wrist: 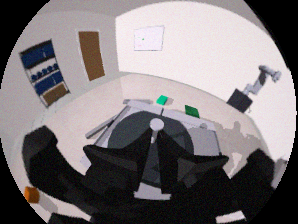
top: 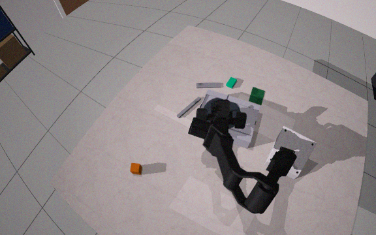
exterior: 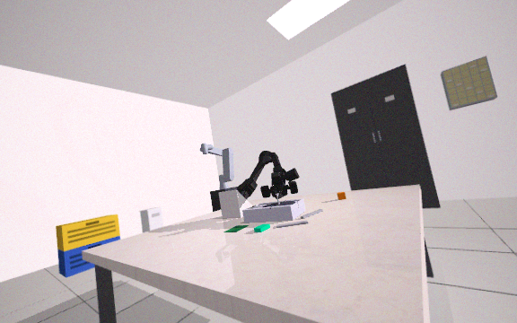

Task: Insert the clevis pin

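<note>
The steel tray point(top: 245, 143) point(exterior: 267, 214) point(wrist: 206, 142) stands on the table under my gripper. The wide disc point(top: 235, 106) point(wrist: 125, 135) looks dark and lies inside the tray's rim, partly covered by the arm in the top view. My gripper point(exterior: 278, 196) point(wrist: 154, 129) is shut on the clevis pin. The pin's round head point(wrist: 156, 124) shows at the fingertips in the wrist view, over the disc. The fingers are low above the tray. The pin's lower end and both holes are hidden, so I cannot tell whether the pin is in them.
Two grey bars point(top: 209, 85) point(top: 188, 107) lie beside the tray. A bright green block point(top: 231, 82) point(exterior: 262, 228) point(wrist: 162, 100) and a dark green block point(top: 256, 95) point(wrist: 192, 111) are near its far edge. An orange cube point(top: 136, 168) point(exterior: 341, 196) point(wrist: 31, 195) stands farther off.
</note>
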Available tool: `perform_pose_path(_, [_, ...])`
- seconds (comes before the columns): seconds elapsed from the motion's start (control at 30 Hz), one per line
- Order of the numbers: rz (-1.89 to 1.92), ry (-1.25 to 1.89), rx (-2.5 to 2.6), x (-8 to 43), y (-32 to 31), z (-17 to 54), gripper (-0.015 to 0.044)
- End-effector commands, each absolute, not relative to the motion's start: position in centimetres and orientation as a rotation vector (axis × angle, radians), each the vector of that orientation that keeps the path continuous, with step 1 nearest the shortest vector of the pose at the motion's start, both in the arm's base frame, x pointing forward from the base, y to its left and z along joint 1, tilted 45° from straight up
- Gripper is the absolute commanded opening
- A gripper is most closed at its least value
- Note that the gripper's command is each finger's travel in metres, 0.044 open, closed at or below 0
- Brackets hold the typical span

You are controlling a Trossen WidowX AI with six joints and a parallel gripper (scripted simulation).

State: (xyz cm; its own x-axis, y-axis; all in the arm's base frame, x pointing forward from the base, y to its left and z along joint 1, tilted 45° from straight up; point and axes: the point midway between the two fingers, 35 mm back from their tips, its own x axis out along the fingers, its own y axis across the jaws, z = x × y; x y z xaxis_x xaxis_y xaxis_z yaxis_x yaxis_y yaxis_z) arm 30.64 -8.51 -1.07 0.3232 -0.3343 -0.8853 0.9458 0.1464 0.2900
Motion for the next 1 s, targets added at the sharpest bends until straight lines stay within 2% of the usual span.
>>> perform_pose_path(0.0, [-1.061,0.763,1.016,30.63,-8.44,-1.03,0.0000])
perform_pose_path(0.97, [-1.064,0.762,1.006,30.62,-8.19,-1.15,0.0000])
